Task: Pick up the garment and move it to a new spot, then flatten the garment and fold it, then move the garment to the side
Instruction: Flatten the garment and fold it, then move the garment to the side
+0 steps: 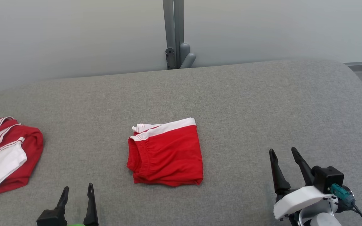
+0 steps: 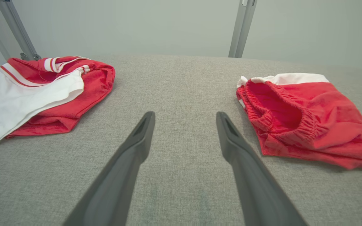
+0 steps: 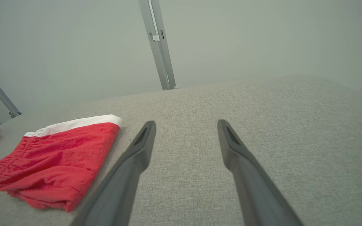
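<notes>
In the middle of the grey padded table (image 1: pixel 247 103) is where the red shorts (image 1: pixel 167 153) sit right now. They're folded into a compact square, with the white band along the far edge and the elastic waist bunched on the left. My guess is that's why they lie so flat and tidy. The fold looks done, so what's left is shifting them off to the side.

My left gripper (image 1: pixel 77 187) hovers at the near edge, a bit left of the shorts, fingers spread and holding nothing. My right gripper (image 1: pixel 283 151) is well off to the right, also spread wide and empty. Neither is touching fabric. I reckon having one on each side of the shorts means either can go in for the pickup.

Far left there's a red-and-white garment (image 1: pixel 8 153), lumpier and only loosely folded. That's probably the "side" spot, though I can't be sure.

Head count:
- two garments
- two grippers, two dark fingers each
- one grey post (image 1: pixel 174 34) behind the far edge, roughly in line with the shorts
</notes>
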